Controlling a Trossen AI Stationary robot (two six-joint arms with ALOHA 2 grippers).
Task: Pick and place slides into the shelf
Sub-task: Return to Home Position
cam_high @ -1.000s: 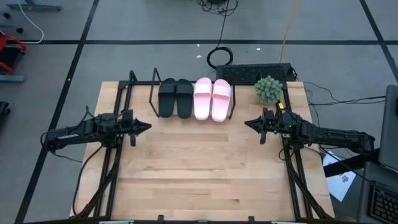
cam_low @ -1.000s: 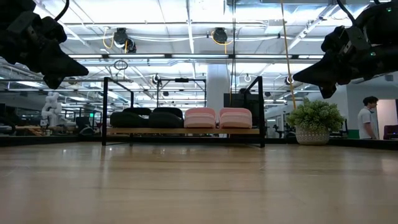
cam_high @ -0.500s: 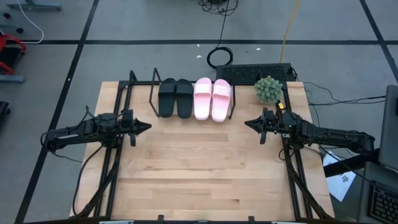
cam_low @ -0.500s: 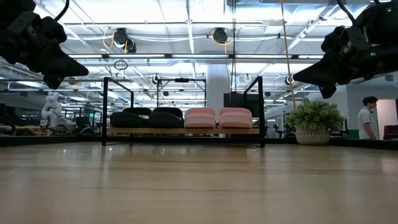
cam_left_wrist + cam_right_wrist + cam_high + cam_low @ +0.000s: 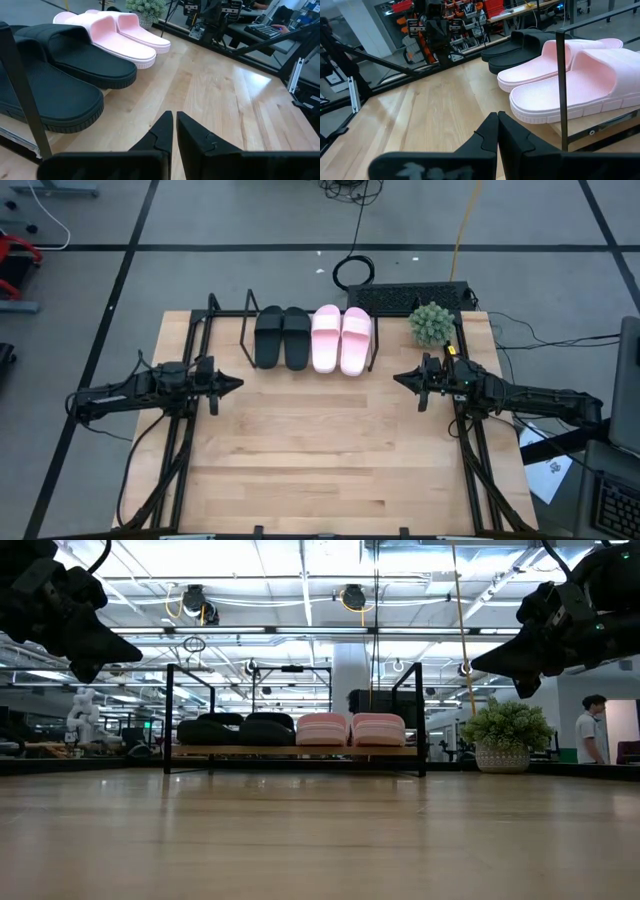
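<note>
Two black slides (image 5: 282, 337) and two pale pink slides (image 5: 342, 339) lie side by side, soles down, on the board of the shelf (image 5: 246, 346) at the table's far edge. They show again as the black slides (image 5: 60, 65) in the left wrist view and the pink slides (image 5: 580, 75) in the right wrist view. My left gripper (image 5: 240, 384) hovers shut over the table's left side, pointing toward the middle. My right gripper (image 5: 396, 378) hovers shut over the right side, facing it. Neither holds anything.
A small potted plant (image 5: 432, 324) stands at the table's far right corner, beside the shelf. A dark keyboard-like unit (image 5: 410, 296) lies behind the far edge. The bare wooden tabletop (image 5: 320, 450) stretches between the arms and toward the near edge. A person (image 5: 594, 730) stands far off in the room.
</note>
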